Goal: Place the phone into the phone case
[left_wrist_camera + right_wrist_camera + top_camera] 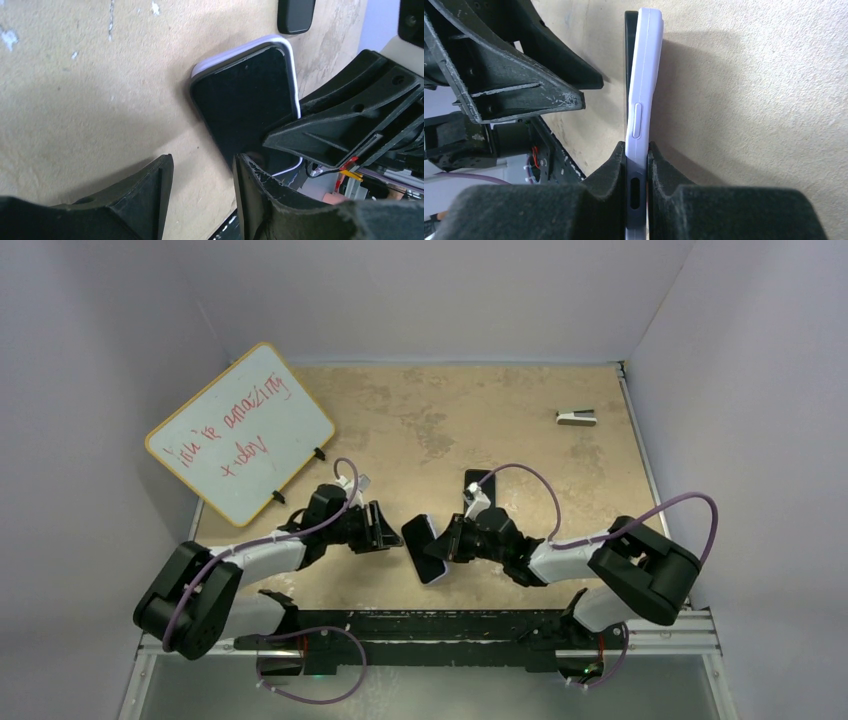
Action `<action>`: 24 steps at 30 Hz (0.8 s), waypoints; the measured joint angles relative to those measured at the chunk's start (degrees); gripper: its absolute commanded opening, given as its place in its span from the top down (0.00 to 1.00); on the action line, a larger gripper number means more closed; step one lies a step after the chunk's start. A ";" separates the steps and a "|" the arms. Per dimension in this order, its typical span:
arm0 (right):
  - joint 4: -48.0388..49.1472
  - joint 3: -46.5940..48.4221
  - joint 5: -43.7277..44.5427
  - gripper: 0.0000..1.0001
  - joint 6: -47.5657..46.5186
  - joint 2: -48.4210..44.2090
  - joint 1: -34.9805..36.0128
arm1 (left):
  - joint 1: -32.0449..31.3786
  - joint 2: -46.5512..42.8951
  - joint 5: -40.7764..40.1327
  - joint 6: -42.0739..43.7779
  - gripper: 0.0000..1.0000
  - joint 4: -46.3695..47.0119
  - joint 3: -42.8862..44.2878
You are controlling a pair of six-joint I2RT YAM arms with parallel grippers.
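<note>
You had the phone point(245, 105) lying in the phone case point(642, 100), mid-frame in the top view, clamped edge-on by the right gripper point(638, 165). The left gripper point(202, 175) stood wide and empty just beside it. Seating looked nearly finished; the next move probably called for pressing the phone's face flush.

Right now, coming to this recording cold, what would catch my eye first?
The right gripper is shut on the edge of the phone case near the middle of the table, and the phone shows dark inside the case's pale rim. The left gripper sits open close beside it. A whiteboard with red handwriting sits at the table's far left corner.
</note>
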 measured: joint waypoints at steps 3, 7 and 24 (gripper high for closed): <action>1.55 -0.26 -0.13 0.79 0.66 0.83 -0.04 | 0.00 3.15 1.16 -0.66 0.53 4.59 -0.02; 1.64 -0.31 -0.28 0.69 0.76 0.90 -0.04 | 0.00 6.80 2.19 -0.87 0.55 8.85 0.00; -3.78 1.25 0.52 0.62 -3.48 1.40 0.02 | 0.00 14.88 2.10 -0.61 0.70 15.15 3.72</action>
